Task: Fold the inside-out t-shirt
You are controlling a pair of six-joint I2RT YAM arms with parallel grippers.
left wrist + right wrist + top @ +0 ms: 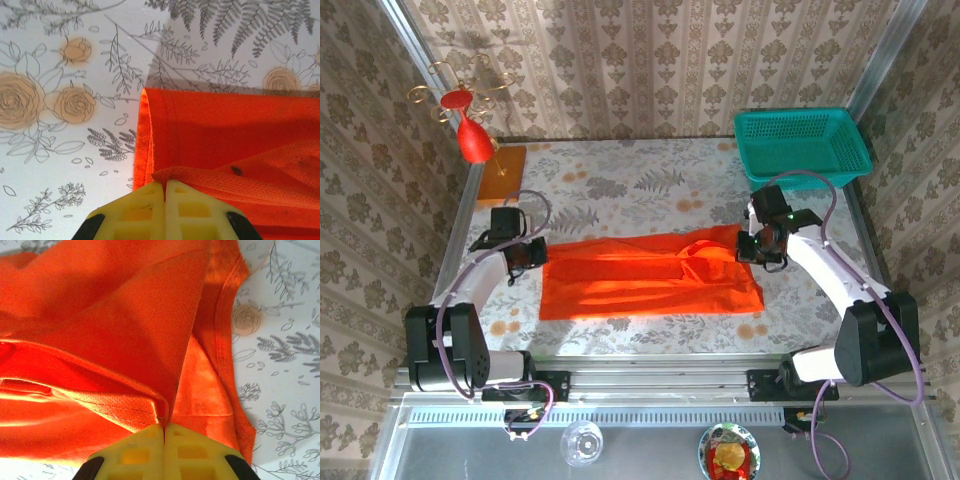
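**Tabletop** [620, 180]: covered in pale cloth printed with flowers and ferns.

**Garment:** one bright orange-red, soft cloth, short-sleeved t-shirt [650, 275] lies spread across the tabletop as a wide band, with its stitched seams and hem showing. It lies nearer the arm bases than the teal perforated plastic basket [800, 150] and to that basket's left, not touching it. The end towards the basket is rumpled; the end away from it lies flat.

**Left gripper** [533, 253]: at the t-shirt end farthest from the basket.
- Its yellow fingers [142, 202] are pressed together, with a raised fold of the mesh cloth pinched at their tips.
- The hemmed edge runs away from the tips, and the cloth beyond it lies flat.

**Right gripper** [755, 248]: at the t-shirt end nearest the basket, just in front of the basket's left corner.
- Its yellow fingers [135, 445] are likewise together, clamped on a stitched edge of the cloth.
- Loose folds bunch ahead of the tips — a curved seamed opening lies beside them on the tabletop.
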